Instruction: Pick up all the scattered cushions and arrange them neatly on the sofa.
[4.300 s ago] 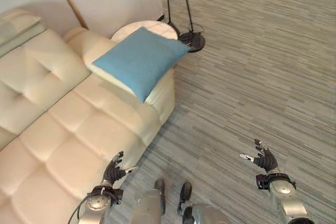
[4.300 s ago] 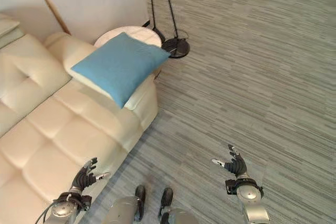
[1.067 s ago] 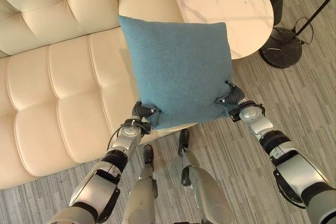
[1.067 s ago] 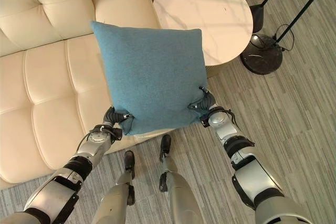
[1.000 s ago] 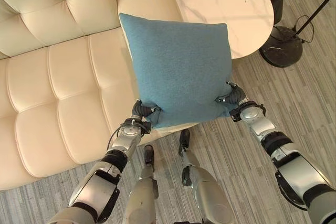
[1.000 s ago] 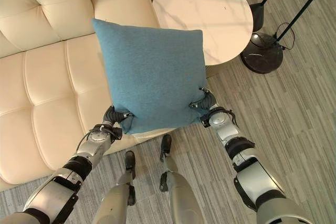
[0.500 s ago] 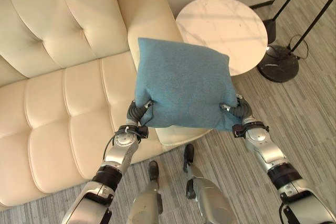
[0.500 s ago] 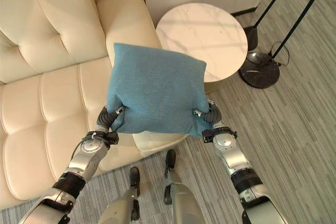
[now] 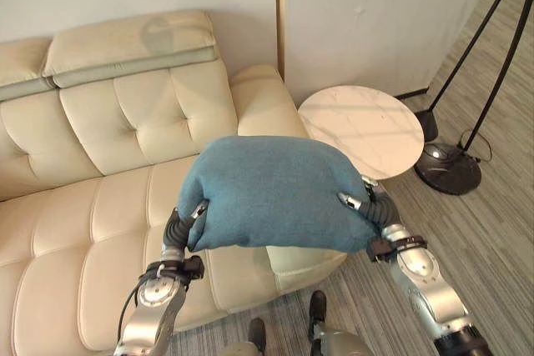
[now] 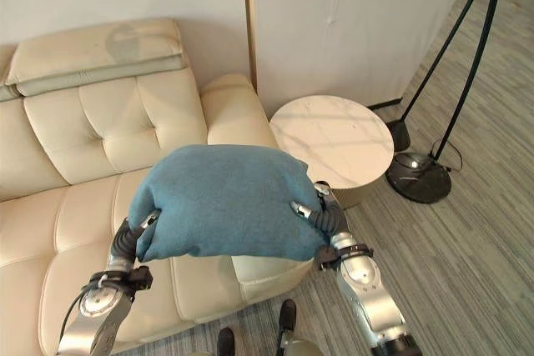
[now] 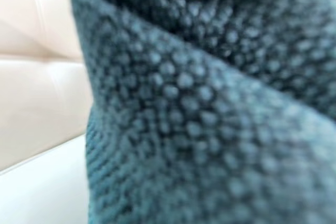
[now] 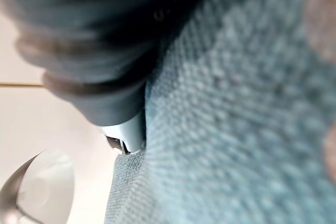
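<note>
Blue cushion held over the sofa
The left hand [image 9: 178, 231] and right hand [image 9: 370, 206] pinch the blue cushion [image 9: 271, 193] at its two ends, mid-frame above the sofa [image 9: 100, 198].

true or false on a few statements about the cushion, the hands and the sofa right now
1. Both hands grip the blue cushion. True: the left hand holds one end, the right hand the other.
2. The cushion lies flat on the sofa seat. False: it is held up in the air, over the seat's front edge.
3. A round white table stands beside the sofa's armrest. True.
4. A second cushion lies on the table. False: the tabletop is bare.
5. A floor lamp's dark base stands past the table. True.
</note>
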